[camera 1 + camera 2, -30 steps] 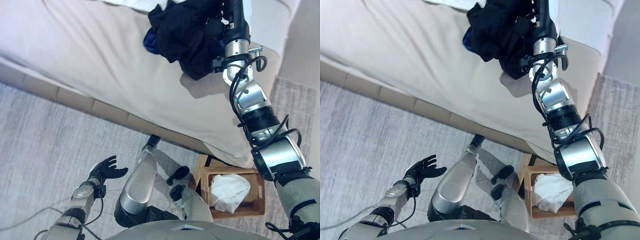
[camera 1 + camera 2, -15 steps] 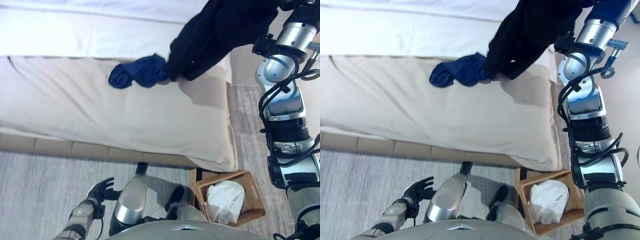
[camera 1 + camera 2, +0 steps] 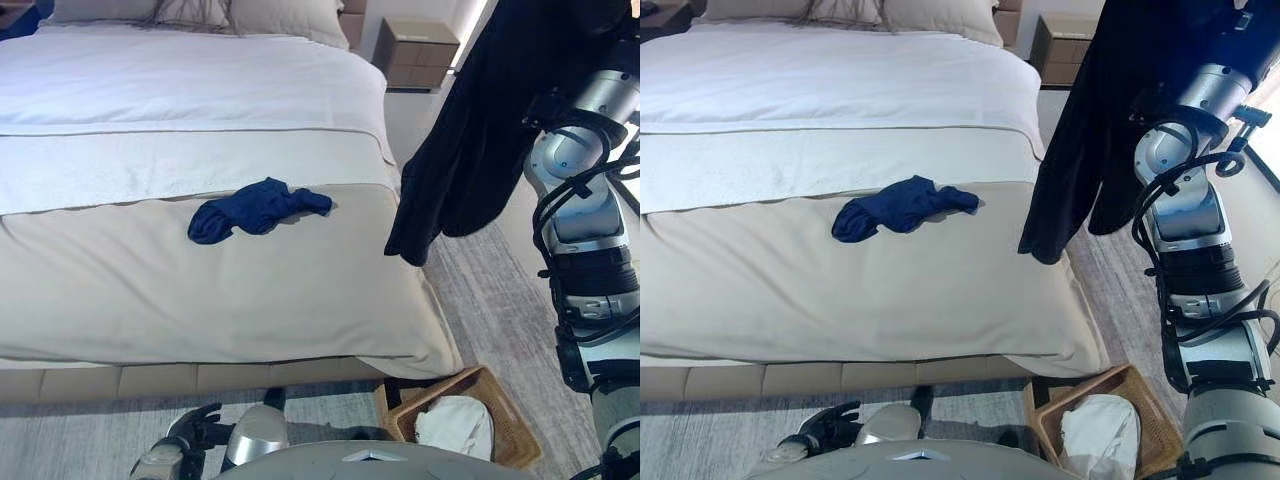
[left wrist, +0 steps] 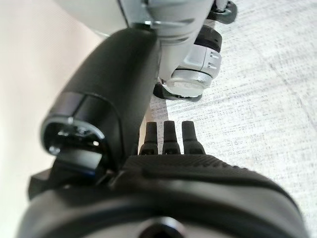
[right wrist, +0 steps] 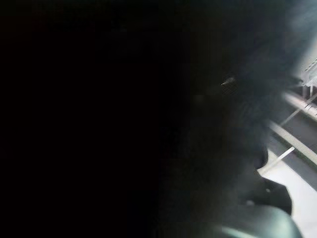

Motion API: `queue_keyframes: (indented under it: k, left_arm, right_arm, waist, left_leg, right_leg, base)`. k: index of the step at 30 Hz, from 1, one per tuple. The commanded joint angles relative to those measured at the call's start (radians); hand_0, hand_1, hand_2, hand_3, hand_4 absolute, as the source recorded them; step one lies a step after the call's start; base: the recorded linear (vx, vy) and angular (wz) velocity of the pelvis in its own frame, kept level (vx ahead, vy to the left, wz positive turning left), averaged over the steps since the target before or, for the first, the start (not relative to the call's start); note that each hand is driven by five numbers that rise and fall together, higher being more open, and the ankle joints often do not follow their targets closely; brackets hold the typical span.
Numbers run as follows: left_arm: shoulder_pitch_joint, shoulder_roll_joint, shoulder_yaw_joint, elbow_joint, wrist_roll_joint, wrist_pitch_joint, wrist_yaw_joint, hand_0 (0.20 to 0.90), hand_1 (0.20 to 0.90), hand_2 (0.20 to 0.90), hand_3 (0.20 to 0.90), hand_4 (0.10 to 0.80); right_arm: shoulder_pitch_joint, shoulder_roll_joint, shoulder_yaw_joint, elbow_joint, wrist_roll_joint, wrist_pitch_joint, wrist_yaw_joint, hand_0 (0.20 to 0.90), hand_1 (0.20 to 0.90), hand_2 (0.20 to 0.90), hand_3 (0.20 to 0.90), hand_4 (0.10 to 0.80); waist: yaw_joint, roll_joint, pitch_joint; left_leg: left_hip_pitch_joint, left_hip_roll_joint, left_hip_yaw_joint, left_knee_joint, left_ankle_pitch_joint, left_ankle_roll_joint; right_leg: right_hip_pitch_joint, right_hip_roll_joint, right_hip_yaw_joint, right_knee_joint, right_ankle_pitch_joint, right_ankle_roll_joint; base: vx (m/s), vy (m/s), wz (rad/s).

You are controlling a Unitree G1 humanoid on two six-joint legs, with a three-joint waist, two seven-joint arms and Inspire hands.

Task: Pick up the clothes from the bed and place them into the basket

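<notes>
The black garment hangs from the raised right arm beside the bed, above the floor. It could miss the basket if let go here. The right hand's fingers grip the cloth. Left hand hangs low, fingers relaxed.

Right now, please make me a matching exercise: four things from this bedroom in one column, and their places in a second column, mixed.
Things:
1. black garment
2. blue garment
3. white cloth
4. left robot hand

Places:
A. lying on the beige cover of the bed
B. inside the wicker basket on the floor
C. hanging in the air past the bed's corner, from the raised right arm
D. low beside the bed's foot, holding nothing

Pairs: 1-C, 2-A, 3-B, 4-D
</notes>
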Motion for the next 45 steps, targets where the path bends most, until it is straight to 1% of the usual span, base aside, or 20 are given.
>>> queue_keyframes:
  k: [1, 6, 11, 14, 17, 22, 23, 27, 30, 31, 32, 33, 34, 37, 38, 39, 40, 43, 44, 45]
  left_arm:
    - [-0.005, 0.002, -0.088, 0.076, 0.045, 0.011, -0.009, 0.9, 0.9, 0.9, 0.9, 0.8]
    - [-0.016, 0.028, -0.107, 0.045, 0.064, 0.084, -0.034, 0.9, 0.9, 0.9, 0.9, 0.8]
    - [-0.038, 0.038, -0.121, -0.016, 0.079, 0.11, -0.049, 0.9, 0.9, 0.9, 0.9, 0.8]
    - [-0.056, 0.043, -0.131, -0.062, 0.075, 0.116, -0.058, 0.9, 0.9, 0.9, 0.9, 0.8]
    - [-0.063, 0.045, -0.144, -0.084, 0.077, 0.094, -0.067, 0.9, 0.9, 0.9, 0.9, 0.8]
    - [-0.073, 0.047, -0.172, -0.115, 0.089, 0.069, -0.074, 0.9, 0.9, 0.9, 0.9, 0.8]
    - [-0.084, 0.045, -0.187, -0.123, 0.078, 0.064, -0.071, 0.9, 0.9, 0.9, 0.9, 0.8]
    - [-0.132, 0.035, -0.221, -0.139, 0.029, 0.055, -0.055, 0.9, 0.9, 0.9, 0.9, 0.8]
    - [-0.199, 0.017, -0.256, -0.153, -0.034, 0.025, -0.02, 0.9, 0.9, 0.9, 0.9, 0.8]
    - [-0.208, 0.014, -0.259, -0.155, -0.043, 0.023, -0.017, 0.9, 0.9, 0.9, 0.9, 0.8]
    - [-0.226, 0.009, -0.271, -0.165, -0.063, 0.014, -0.006, 0.9, 0.9, 0.9, 0.9, 0.8]
    - [-0.238, 0.006, -0.28, -0.169, -0.076, 0.005, 0.002, 0.9, 0.9, 0.9, 0.9, 0.8]
    - [-0.259, 0.004, -0.29, -0.183, -0.097, -0.018, 0.017, 0.9, 0.9, 0.9, 0.9, 0.8]
    - [-0.292, 0.008, -0.309, -0.196, -0.139, -0.045, 0.038, 0.9, 0.9, 0.9, 0.9, 0.8]
    - [-0.305, 0.014, -0.318, -0.204, -0.158, -0.059, 0.043, 0.9, 0.9, 0.9, 0.9, 0.8]
    - [-0.319, 0.02, -0.318, -0.212, -0.171, -0.061, 0.044, 0.9, 0.9, 0.9, 0.9, 0.8]
    - [-0.322, 0.021, -0.32, -0.216, -0.175, -0.065, 0.046, 0.9, 0.9, 0.9, 0.9, 0.8]
    - [-0.344, 0.043, -0.334, -0.26, -0.199, -0.076, 0.051, 0.9, 0.9, 0.9, 0.9, 0.8]
    - [-0.347, 0.047, -0.336, -0.266, -0.2, -0.077, 0.05, 0.9, 0.9, 0.9, 0.9, 0.8]
    - [-0.351, 0.057, -0.34, -0.276, -0.203, -0.076, 0.044, 0.9, 0.9, 0.9, 0.9, 0.8]
  right_arm:
    - [-0.071, -0.13, -0.085, -0.034, -0.035, -0.092, -0.065, 0.3, 0.3, 0.3, 0.2, 0.1]
    - [0.016, -0.188, -0.112, -0.045, -0.071, -0.048, -0.027, 0.3, 0.3, 0.3, 0.2, 0.1]
    - [0.143, -0.198, -0.166, -0.065, -0.077, -0.034, 0.024, 0.3, 0.3, 0.3, 0.2, 0.1]
    - [0.246, -0.173, -0.195, -0.07, -0.085, -0.029, 0.077, 0.3, 0.3, 0.3, 0.2, 0.1]
    - [0.327, -0.133, -0.208, -0.073, -0.099, -0.014, 0.119, 0.3, 0.3, 0.3, 0.2, 0.1]
    - [0.436, -0.074, -0.204, -0.055, -0.114, 0.0, 0.192, 0.3, 0.3, 0.3, 0.2, 0.1]
    - [0.452, -0.058, -0.183, -0.039, -0.124, -0.003, 0.218, 0.3, 0.3, 0.3, 0.2, 0.1]
    - [0.415, -0.05, -0.123, 0.019, -0.15, 0.014, 0.285, 0.3, 0.3, 0.3, 0.2, 0.1]
    - [0.345, -0.084, -0.058, 0.121, -0.176, 0.062, 0.353, 0.3, 0.3, 0.3, 0.2, 0.1]
    - [0.335, -0.088, -0.047, 0.136, -0.179, 0.063, 0.351, 0.3, 0.3, 0.3, 0.2, 0.1]
    - [0.312, -0.098, -0.022, 0.172, -0.206, 0.107, 0.367, 0.3, 0.3, 0.3, 0.2, 0.1]
    - [0.292, -0.103, -0.004, 0.203, -0.207, 0.119, 0.366, 0.3, 0.3, 0.3, 0.2, 0.1]
    - [0.248, -0.107, 0.025, 0.261, -0.211, 0.119, 0.346, 0.3, 0.3, 0.3, 0.2, 0.1]
    - [0.167, -0.111, 0.084, 0.351, -0.225, 0.159, 0.325, 0.3, 0.3, 0.3, 0.2, 0.1]
    - [0.127, -0.112, 0.108, 0.401, -0.229, 0.185, 0.32, 0.399, 0.399, 0.399, 0.315, 0.215]
    - [0.089, -0.113, 0.131, 0.448, -0.244, 0.232, 0.318, 0.9, 0.9, 0.9, 0.9, 0.8]
    - [0.077, -0.114, 0.139, 0.469, -0.241, 0.239, 0.315, 0.9, 0.9, 0.9, 0.9, 0.8]
    - [-0.031, -0.12, 0.21, 0.67, -0.2, 0.348, 0.338, 0.9, 0.9, 0.9, 0.9, 0.8]
    - [-0.046, -0.121, 0.222, 0.705, -0.196, 0.351, 0.339, 0.9, 0.9, 0.9, 0.9, 0.8]
    - [-0.068, -0.123, 0.242, 0.766, -0.187, 0.397, 0.359, 0.9, 0.9, 0.9, 0.9, 0.8]
  waist:
    - [0.005, 0.037, -0.112]
    - [-0.082, 0.06, -0.112]
    - [-0.148, 0.073, -0.104]
    - [-0.186, 0.083, -0.093]
    - [-0.212, 0.095, -0.081]
    - [-0.242, 0.116, -0.059]
    - [-0.254, 0.128, -0.04]
    - [-0.276, 0.158, 0.017]
    - [-0.302, 0.2, 0.11]
    - [-0.305, 0.205, 0.121]
    - [-0.309, 0.217, 0.154]
    - [-0.311, 0.226, 0.174]
    - [-0.311, 0.24, 0.218]
    - [-0.311, 0.261, 0.277]
    - [-0.309, 0.271, 0.301]
    - [-0.306, 0.278, 0.317]
    - [-0.305, 0.282, 0.324]
    - [-0.284, 0.312, 0.374]
    - [-0.28, 0.317, 0.375]
    - [-0.268, 0.326, 0.375]
  left_leg:
    - [0.083, -0.001, 0.014, -0.104, -0.079, 0.043]
    - [0.109, 0.008, 0.079, -0.104, -0.095, 0.048]
    - [0.127, 0.012, 0.119, -0.104, -0.107, 0.051]
    - [0.137, 0.012, 0.145, -0.099, -0.117, 0.058]
    - [0.146, 0.013, 0.166, -0.096, -0.123, 0.062]
    - [0.145, 0.012, 0.184, -0.08, -0.134, 0.072]
    - [0.133, 0.012, 0.186, -0.062, -0.137, 0.073]
    - [0.066, 0.009, 0.197, 0.002, -0.146, 0.067]
    - [-0.02, 0.007, 0.197, 0.062, -0.139, 0.054]
    - [-0.031, 0.007, 0.197, 0.068, -0.137, 0.052]
    - [-0.06, 0.008, 0.197, 0.082, -0.132, 0.047]
    - [-0.081, 0.009, 0.197, 0.094, -0.129, 0.045]
    - [-0.134, 0.012, 0.199, 0.124, -0.124, 0.041]
    - [-0.222, 0.016, 0.199, 0.179, -0.117, 0.035]
    - [-0.261, 0.014, 0.199, 0.2, -0.112, 0.033]
    - [-0.294, 0.013, 0.201, 0.219, -0.107, 0.032]
    - [-0.305, 0.013, 0.202, 0.221, -0.104, 0.031]
    - [-0.384, 0.011, 0.208, 0.239, -0.083, 0.026]
    - [-0.398, 0.01, 0.207, 0.238, -0.079, 0.026]
    - [-0.409, 0.007, 0.199, 0.239, -0.094, 0.019]
  right_leg:
    - [-0.009, 0.025, -0.035, 0.056, -0.049, 0.007]
    - [-0.024, 0.035, 0.041, 0.057, -0.046, 0.003]
    - [-0.037, 0.045, 0.104, 0.057, -0.041, 0.0]
    - [-0.048, 0.049, 0.139, 0.064, -0.039, 0.0]
    - [-0.056, 0.053, 0.16, 0.071, -0.039, -0.001]
    - [-0.081, 0.051, 0.186, 0.092, -0.039, 0.0]
    - [-0.102, 0.048, 0.19, 0.108, -0.039, -0.002]
    - [-0.186, 0.035, 0.204, 0.162, -0.043, -0.009]
    - [-0.267, 0.026, 0.229, 0.201, -0.042, -0.02]
    - [-0.278, 0.025, 0.231, 0.205, -0.042, -0.021]
    - [-0.304, 0.025, 0.234, 0.214, -0.041, -0.025]
    - [-0.323, 0.023, 0.236, 0.219, -0.041, -0.027]
    - [-0.371, 0.018, 0.234, 0.236, -0.038, -0.031]
    - [-0.46, 0.015, 0.232, 0.288, -0.042, -0.04]
    - [-0.499, 0.012, 0.228, 0.308, -0.043, -0.043]
    - [-0.533, 0.009, 0.223, 0.327, -0.045, -0.046]
    - [-0.545, 0.009, 0.22, 0.333, -0.046, -0.047]
    - [-0.629, 0.002, 0.197, 0.375, -0.052, -0.054]
    - [-0.644, 0.0, 0.193, 0.379, -0.052, -0.055]
    - [-0.658, -0.002, 0.189, 0.395, -0.079, -0.052]
  base:
    - [-0.036, -0.033, -0.14]
    - [-0.049, -0.058, -0.4]
    - [-0.018, -0.083, -0.34]
    - [0.005, -0.078, -0.32]
    - [0.03, -0.082, -0.34]
    - [0.026, -0.105, -0.3]
    - [-0.019, -0.094, -0.42]
    - [-0.101, -0.062, -0.36]
    - [-0.188, -0.039, -0.26]
    - [-0.12, -0.065, -0.13]
    - [-0.123, -0.086, -0.04]
    - [-0.215, -0.137, -0.13]
    - [-0.19, -0.101, -0.16]
    - [-0.153, -0.118, -0.21]
    - [-0.137, -0.107, -0.22]
    - [-0.106, -0.085, -0.3]
    - [-0.108, -0.086, -0.27]
    - [-0.083, -0.102, -0.14]
    - [0.033, -0.113, 0.05]
    - [0.056, -0.119, 0.06]
